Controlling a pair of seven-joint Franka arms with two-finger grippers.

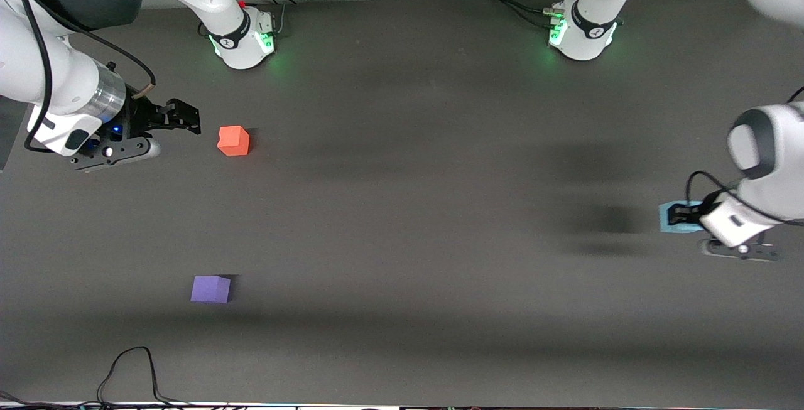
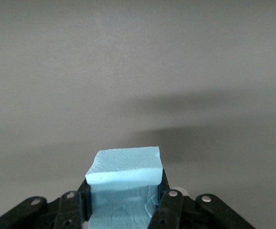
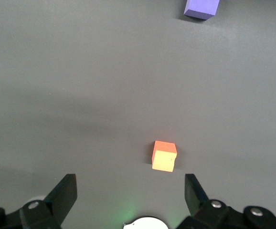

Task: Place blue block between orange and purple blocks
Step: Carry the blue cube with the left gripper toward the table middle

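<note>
The blue block (image 1: 666,217) (image 2: 123,167) is at the left arm's end of the table, clamped between the fingers of my left gripper (image 1: 681,214) (image 2: 123,191), which is shut on it well above the mat. The orange block (image 1: 233,140) (image 3: 164,156) lies toward the right arm's end. The purple block (image 1: 210,289) (image 3: 202,8) lies nearer to the front camera than the orange one. My right gripper (image 1: 186,117) (image 3: 131,188) hangs open beside the orange block, apart from it, with nothing between its fingers.
The dark grey table mat (image 1: 408,221) stretches between the blue block and the other two blocks. A black cable (image 1: 132,366) loops at the table's front edge. The arm bases (image 1: 242,39) (image 1: 584,33) stand along the back.
</note>
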